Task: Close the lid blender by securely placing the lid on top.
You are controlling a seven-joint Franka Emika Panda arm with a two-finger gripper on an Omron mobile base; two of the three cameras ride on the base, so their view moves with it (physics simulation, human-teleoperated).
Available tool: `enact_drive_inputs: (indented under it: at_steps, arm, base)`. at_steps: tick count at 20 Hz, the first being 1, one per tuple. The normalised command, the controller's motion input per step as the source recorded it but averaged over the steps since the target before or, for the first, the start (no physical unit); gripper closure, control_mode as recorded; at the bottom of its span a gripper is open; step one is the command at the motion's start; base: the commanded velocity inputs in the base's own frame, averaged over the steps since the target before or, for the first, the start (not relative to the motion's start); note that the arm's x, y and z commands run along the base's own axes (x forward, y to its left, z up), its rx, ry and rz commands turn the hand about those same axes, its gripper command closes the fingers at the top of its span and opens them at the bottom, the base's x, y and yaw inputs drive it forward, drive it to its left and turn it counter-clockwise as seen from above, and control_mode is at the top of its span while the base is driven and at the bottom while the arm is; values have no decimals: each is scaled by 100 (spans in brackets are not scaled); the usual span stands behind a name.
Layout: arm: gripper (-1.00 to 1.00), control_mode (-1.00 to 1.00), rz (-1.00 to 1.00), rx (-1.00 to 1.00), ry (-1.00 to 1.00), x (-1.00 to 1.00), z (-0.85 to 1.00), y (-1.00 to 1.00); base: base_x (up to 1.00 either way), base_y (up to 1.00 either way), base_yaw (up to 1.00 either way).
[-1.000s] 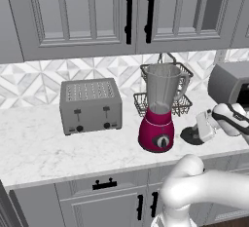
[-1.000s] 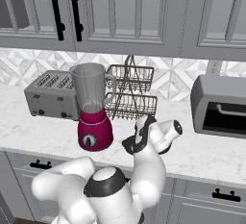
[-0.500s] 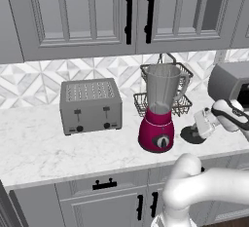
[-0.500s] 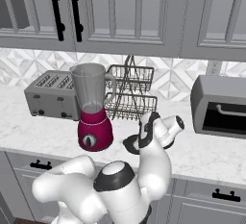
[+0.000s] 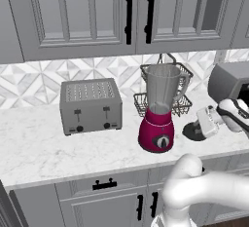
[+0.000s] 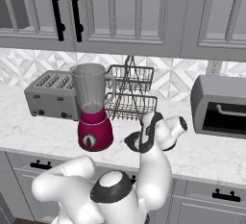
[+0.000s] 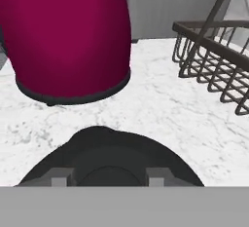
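Note:
The blender (image 5: 157, 116) stands on the counter, a magenta base (image 6: 94, 130) with a black dial under a tall clear jar (image 6: 91, 89) whose mouth is uncovered. To its right the black round lid (image 5: 192, 132) (image 6: 133, 142) is being lifted off the marble. My gripper (image 5: 203, 126) (image 6: 145, 134) is closed on the lid. In the hand view its fingertips (image 7: 62, 178) stand on either side of the raised centre of the lid (image 7: 109, 155). The blender's base (image 7: 68, 36) looms just beyond.
A wire basket (image 5: 182, 102) (image 7: 214, 60) stands behind the blender and lid. A grey toaster (image 5: 91, 105) sits to the left, and a toaster oven (image 6: 222, 105) to the right. Cabinets hang above the counter (image 5: 34, 148).
The hand has moved up a little with the lid. The blender has stayed where it was.

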Motion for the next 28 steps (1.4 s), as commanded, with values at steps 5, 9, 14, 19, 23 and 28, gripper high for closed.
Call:
enact_drive_inputs:
  at_steps: [5,9,14,19,23,28]
  arm:
    - [100,-100,-7,-1,-4,-20,99,-1]
    - [100,-100,-12,0,-8,-60,84,3]
    - [100,-100,-12,5,-31,-88,35,-1]
    - [100,-100,-14,1,-24,-52,100,4]
    - [100,-100,-11,1,-18,-54,100,11]
    - [100,-100,-7,2,-14,-67,94,17]
  base:
    - [0,0,0]
    - [0,0,0]
    - [0,0,0]
    - [0,0,0]
    - [0,0,0]
    - [0,0,0]
